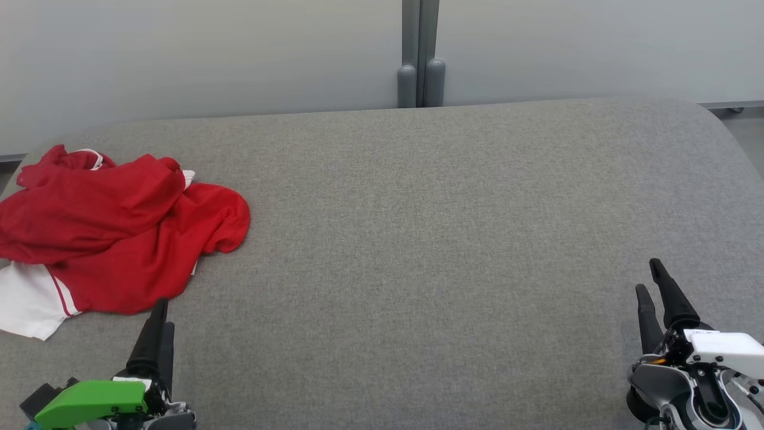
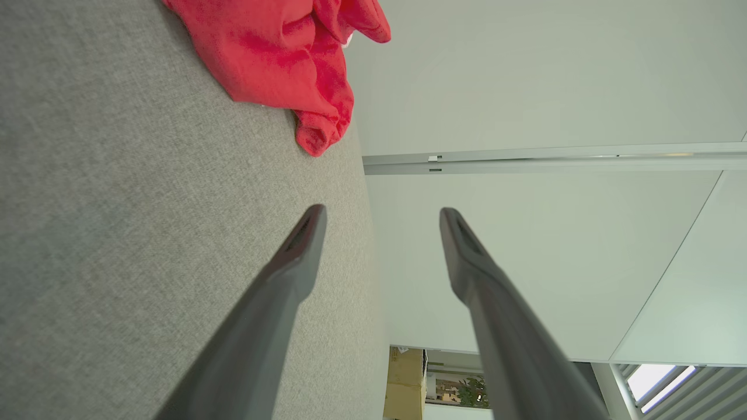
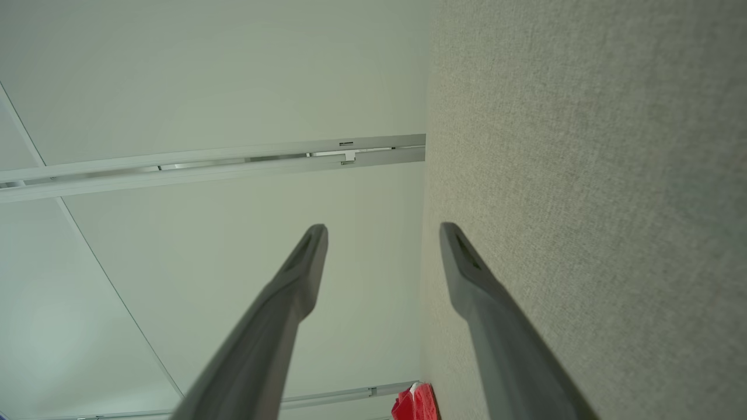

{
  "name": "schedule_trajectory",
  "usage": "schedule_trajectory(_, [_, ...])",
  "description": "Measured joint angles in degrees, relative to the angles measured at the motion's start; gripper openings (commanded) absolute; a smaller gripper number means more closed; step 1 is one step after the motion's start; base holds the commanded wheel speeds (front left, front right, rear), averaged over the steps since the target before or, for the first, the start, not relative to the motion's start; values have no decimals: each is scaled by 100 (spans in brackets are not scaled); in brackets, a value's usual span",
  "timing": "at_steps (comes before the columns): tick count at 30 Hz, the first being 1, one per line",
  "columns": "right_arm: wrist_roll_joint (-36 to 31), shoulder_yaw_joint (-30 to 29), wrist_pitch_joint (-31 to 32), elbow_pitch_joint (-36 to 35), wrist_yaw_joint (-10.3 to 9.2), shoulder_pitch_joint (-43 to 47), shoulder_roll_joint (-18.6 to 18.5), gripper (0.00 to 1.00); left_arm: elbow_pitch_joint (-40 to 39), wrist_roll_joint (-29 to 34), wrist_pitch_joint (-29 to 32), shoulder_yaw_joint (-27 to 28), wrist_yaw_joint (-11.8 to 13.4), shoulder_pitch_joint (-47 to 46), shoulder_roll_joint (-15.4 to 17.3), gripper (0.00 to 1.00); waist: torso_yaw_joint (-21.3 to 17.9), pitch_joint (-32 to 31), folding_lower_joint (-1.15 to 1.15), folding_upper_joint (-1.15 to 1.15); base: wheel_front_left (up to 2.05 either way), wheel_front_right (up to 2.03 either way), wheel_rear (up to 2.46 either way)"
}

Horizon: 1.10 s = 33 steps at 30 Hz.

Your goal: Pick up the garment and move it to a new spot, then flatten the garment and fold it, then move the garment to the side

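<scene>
Red cloth with one white, red-striped sleeve showing, the garment lies crumpled at the left edge of the grey woven counter, its near hem just ahead of the left jaws. Those jaws stand wide apart and hold nothing, fingers low over the counter and pointing forward. The right jaws, at the near right, gape just as wide and empty, fingers leaning slightly left. Pale wall panels stand behind.

The garment is seen heaped at the left edge of the table, just beyond the left gripper. The right gripper is set well apart at the near right, and a wall is seen behind the table.
</scene>
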Motion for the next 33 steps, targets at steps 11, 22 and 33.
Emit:
schedule_trajectory(11, [-817,385,-264,-107,-9,-1,-401,100,-38,571,-278,-227,0,0,141,100,5,3,0,0,0,0,0])
schedule_trajectory(22, [-1964,714,-432,-269,-261,-12,-539,100,-35,1513,-478,-536,1,-1,348,100,8,2,0,0,0,0,0])
schedule_trajectory(33, [-2760,979,-624,-297,-455,-11,-595,100,-103,2373,-662,-742,79,-8,376,100,11,-2,0,0,0,0,0])
